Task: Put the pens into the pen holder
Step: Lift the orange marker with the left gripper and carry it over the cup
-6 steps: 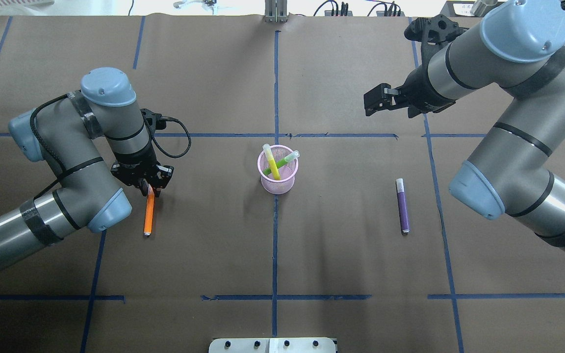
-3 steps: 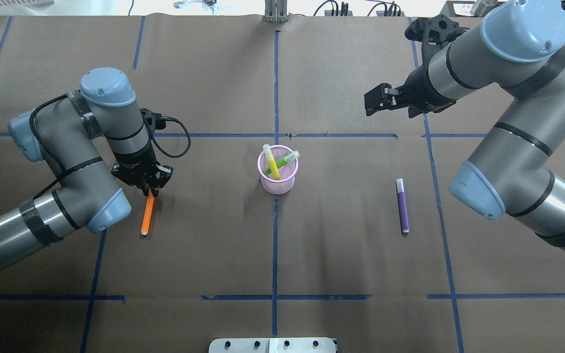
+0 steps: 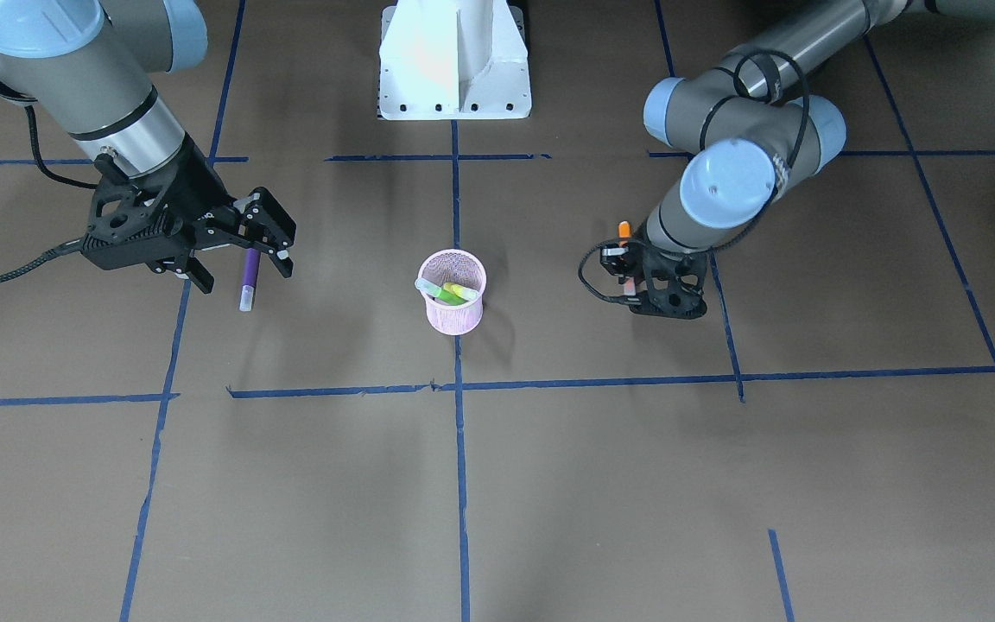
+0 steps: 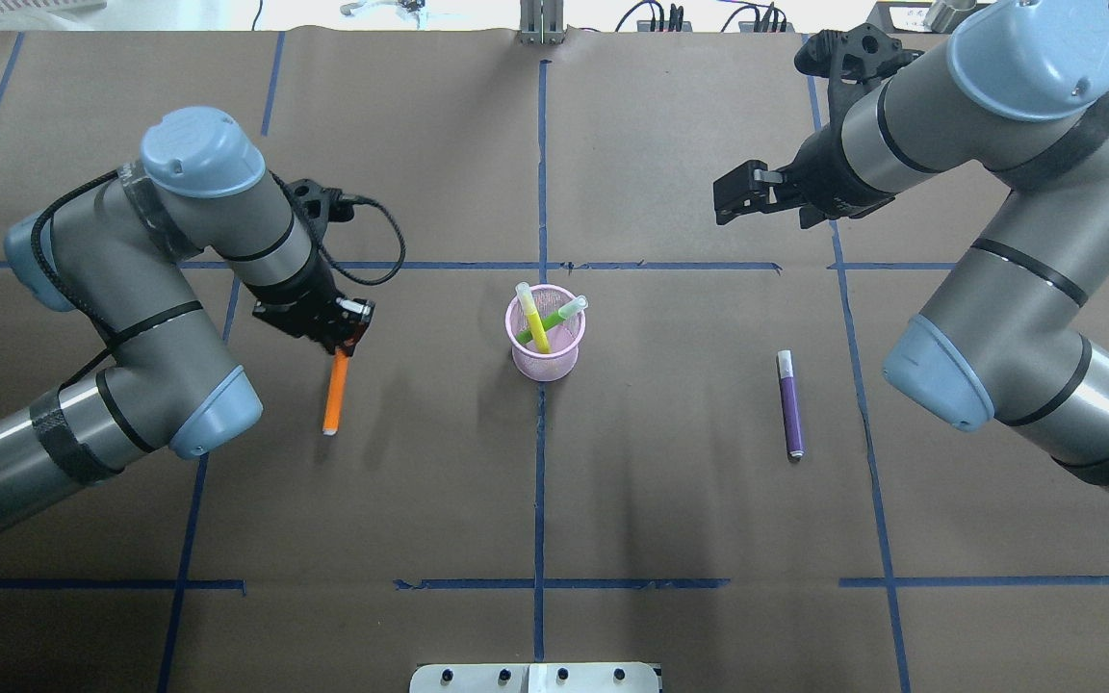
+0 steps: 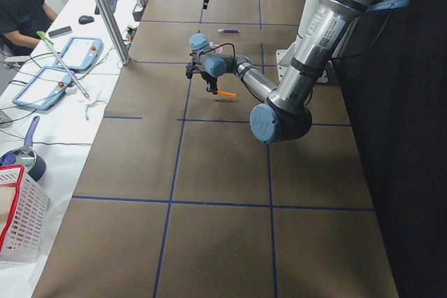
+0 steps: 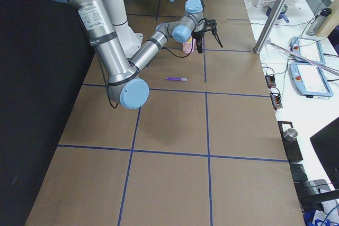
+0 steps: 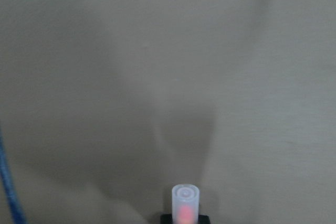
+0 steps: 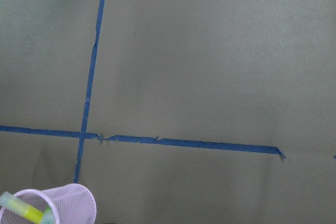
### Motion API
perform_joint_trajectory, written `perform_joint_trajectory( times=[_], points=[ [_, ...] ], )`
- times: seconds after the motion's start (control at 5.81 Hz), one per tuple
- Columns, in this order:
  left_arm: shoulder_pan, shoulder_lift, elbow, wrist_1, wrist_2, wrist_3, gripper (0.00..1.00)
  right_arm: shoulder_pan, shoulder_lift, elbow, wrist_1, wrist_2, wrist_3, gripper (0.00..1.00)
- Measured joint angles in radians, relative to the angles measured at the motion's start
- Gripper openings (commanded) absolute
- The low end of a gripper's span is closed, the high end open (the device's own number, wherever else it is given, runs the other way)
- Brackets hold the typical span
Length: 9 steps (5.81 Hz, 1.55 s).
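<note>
My left gripper [image 4: 341, 339] is shut on the cap end of the orange pen [image 4: 334, 395] and holds it off the table, left of the pink mesh pen holder [image 4: 545, 346]. The pen's pale cap shows in the left wrist view [image 7: 186, 203]. The holder stands at the table's middle with a yellow pen [image 4: 533, 322] and a green pen [image 4: 562, 316] in it. The purple pen [image 4: 790, 404] lies flat on the table to the holder's right. My right gripper [image 4: 723, 204] is open and empty, high above the table, beyond the purple pen.
Blue tape lines [image 4: 540, 173] cross the brown table cover. The robot's white base [image 3: 454, 60] stands at the near edge. A metal plate [image 4: 535, 679] sits at the bottom edge of the overhead view. A side desk with tablets [image 5: 77, 54] and a red-rimmed basket [image 5: 17, 214] lies past the table.
My left gripper has lifted the orange pen off the table and carried it right, towards the holder. The right arm has barely moved.
</note>
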Motion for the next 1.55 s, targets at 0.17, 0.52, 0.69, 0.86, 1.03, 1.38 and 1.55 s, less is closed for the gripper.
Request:
perform_joint_trajectory(
  times=[0.17,0.52,0.69,0.86,1.03,1.38,1.55],
  points=[
    [0.004,-0.036,-0.053,-0.057,0.09,-0.012,0.0,0.001,0.0,0.008,0.0,-0.001,0.0,0.99],
    [0.013,-0.067,-0.109,-0.253,0.228,-0.022,0.0,0.002,-0.001,0.013,0.001,-0.003,0.0,0.99],
    [0.03,-0.069,-0.113,-0.369,0.308,-0.021,0.0,0.002,-0.001,0.014,0.001,-0.005,0.0,0.99],
    [0.09,-0.073,-0.117,-0.469,0.49,-0.02,0.0,0.003,0.0,0.014,0.002,-0.005,-0.001,0.99],
    [0.179,-0.073,-0.12,-0.545,0.715,-0.017,0.0,0.004,0.001,0.014,0.002,-0.006,-0.001,0.99],
    [0.288,-0.066,-0.12,-0.605,0.975,0.001,0.0,0.007,0.002,0.014,0.002,-0.007,-0.001,0.99],
    [0.338,-0.066,-0.116,-0.611,1.08,0.043,0.0,0.008,0.002,0.014,0.002,-0.008,-0.001,0.99]
  ],
)
